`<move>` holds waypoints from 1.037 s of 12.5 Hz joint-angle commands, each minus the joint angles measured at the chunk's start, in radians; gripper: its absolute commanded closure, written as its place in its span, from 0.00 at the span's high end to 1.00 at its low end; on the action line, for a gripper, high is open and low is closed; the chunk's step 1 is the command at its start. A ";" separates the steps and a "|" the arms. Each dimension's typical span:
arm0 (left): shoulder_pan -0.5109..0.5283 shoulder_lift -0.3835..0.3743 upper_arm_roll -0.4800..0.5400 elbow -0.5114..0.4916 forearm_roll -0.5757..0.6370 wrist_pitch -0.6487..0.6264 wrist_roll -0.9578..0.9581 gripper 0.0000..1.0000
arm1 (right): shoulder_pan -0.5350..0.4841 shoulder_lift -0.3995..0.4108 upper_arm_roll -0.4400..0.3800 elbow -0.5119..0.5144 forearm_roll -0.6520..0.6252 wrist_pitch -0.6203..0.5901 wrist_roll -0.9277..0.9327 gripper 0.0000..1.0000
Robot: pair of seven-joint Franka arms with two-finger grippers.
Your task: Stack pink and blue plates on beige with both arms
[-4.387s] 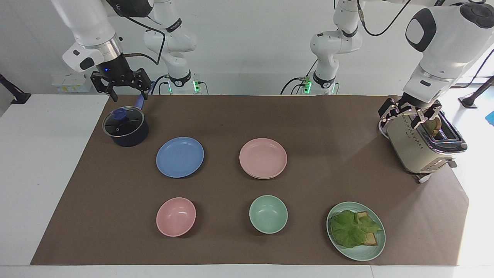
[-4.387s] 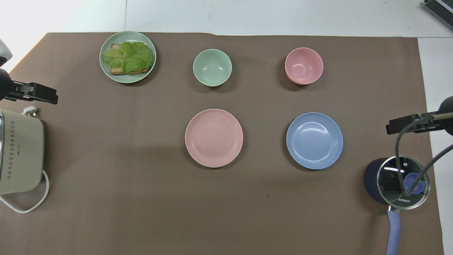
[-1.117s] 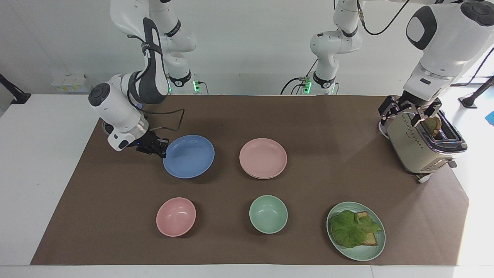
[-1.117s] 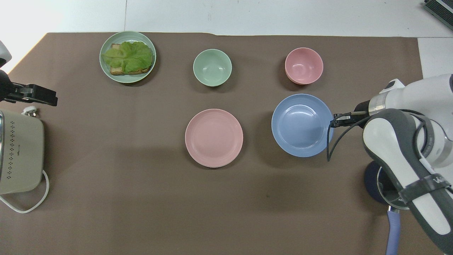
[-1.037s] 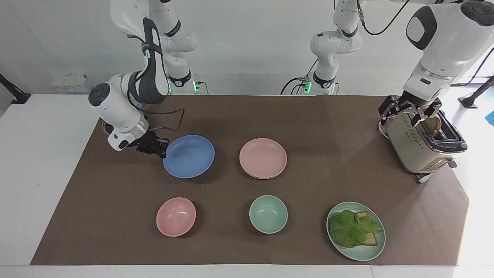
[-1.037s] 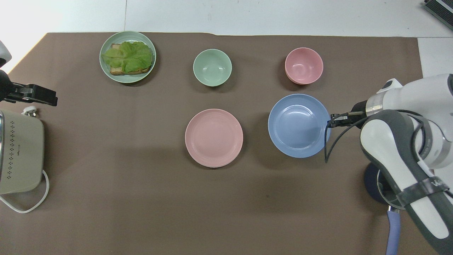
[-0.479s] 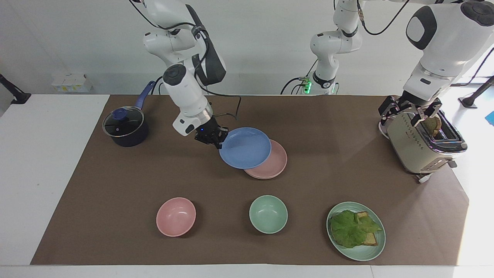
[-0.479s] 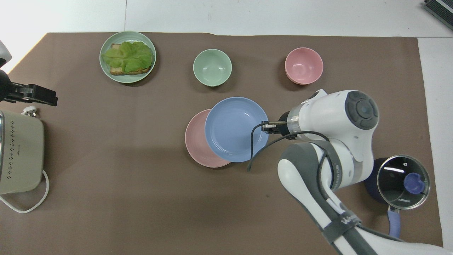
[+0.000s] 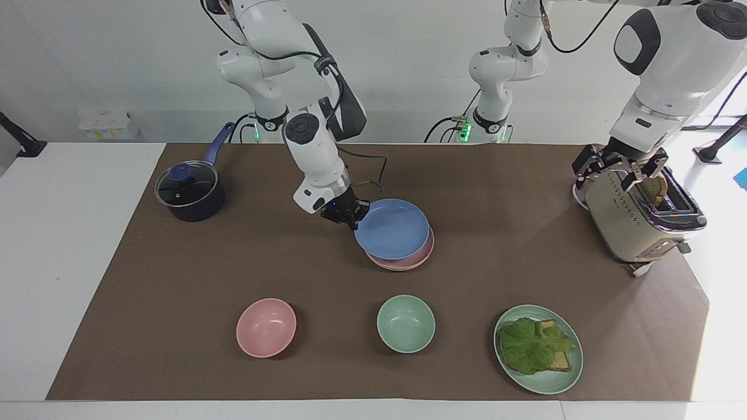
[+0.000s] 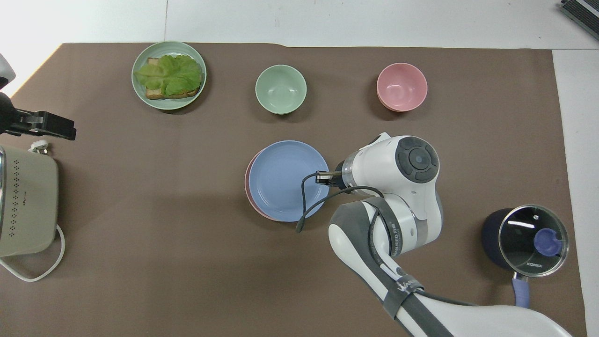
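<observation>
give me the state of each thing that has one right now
blue plate: held at its rim, over the pink plate
pink plate: on the table, mostly covered
right end effector: shut on the blue plate
left end effector: open, over the toaster
toaster: bread in slot
pot: lid on
pink bowl: empty
green bowl: empty

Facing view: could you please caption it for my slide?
Right tool holds blue plate over pink plate; left arm waits.

A lidded saucepan [image 9: 189,192] and a cream toaster [image 9: 639,219] stand at the worktop's [image 9: 70,245] two ends — farther out sit a pink bowl [image 9: 266,327], a green bowl [image 9: 405,323] and a green plate [image 9: 538,349] of lettuce and toast.
</observation>
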 commanded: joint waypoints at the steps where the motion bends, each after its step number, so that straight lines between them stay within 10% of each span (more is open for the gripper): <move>1: 0.007 -0.008 -0.006 -0.001 0.014 -0.015 0.012 1.00 | 0.009 0.026 -0.004 0.008 -0.027 0.070 0.040 0.00; 3: 0.007 -0.008 -0.006 -0.003 0.014 -0.015 0.012 1.00 | 0.012 0.026 -0.004 0.005 -0.027 0.068 0.039 0.09; 6: 0.007 -0.010 -0.006 -0.003 0.014 -0.015 0.012 1.00 | 0.012 0.026 -0.004 0.007 -0.027 0.067 0.040 0.72; 8: 0.007 -0.008 -0.006 -0.001 0.014 -0.015 0.012 1.00 | 0.009 0.018 -0.007 0.011 -0.027 0.058 0.040 0.96; 13: 0.007 -0.008 -0.006 -0.001 0.014 -0.015 0.012 1.00 | -0.136 -0.095 -0.031 0.073 -0.136 -0.085 0.037 1.00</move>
